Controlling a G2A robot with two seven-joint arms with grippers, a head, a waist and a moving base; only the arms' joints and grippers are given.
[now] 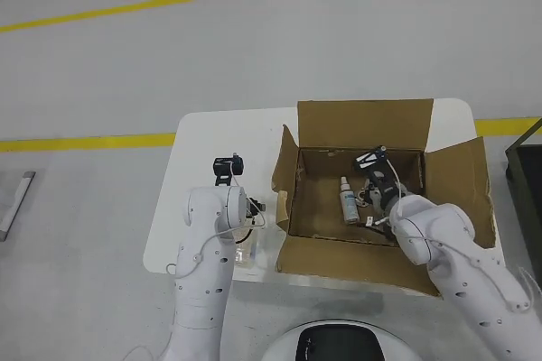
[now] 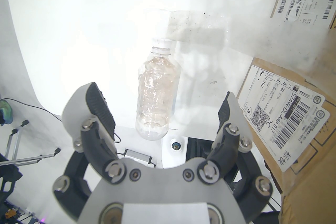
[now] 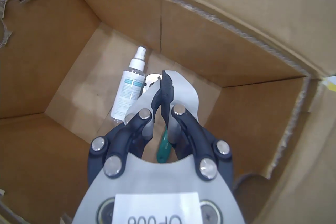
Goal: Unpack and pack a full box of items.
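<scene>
Cardboard box stands open right of centre in the top view, on the right part of your white counter, with its flaps folded outward. A white spray bottle lies on the box floor, nozzle toward the upper edge of the frame. Just right of it, your right pincer is down inside the box with its fingers pressed together. The right wrist view shows a green handle on the box floor beneath that pincer; you cannot tell whether the two touch. Left of the box, low in the top view, a clear plastic bottle lies on its side on the counter, its base at the counter's edge. Your left pincer hangs over it with fingers spread wide, pads apart from the bottle.
</scene>
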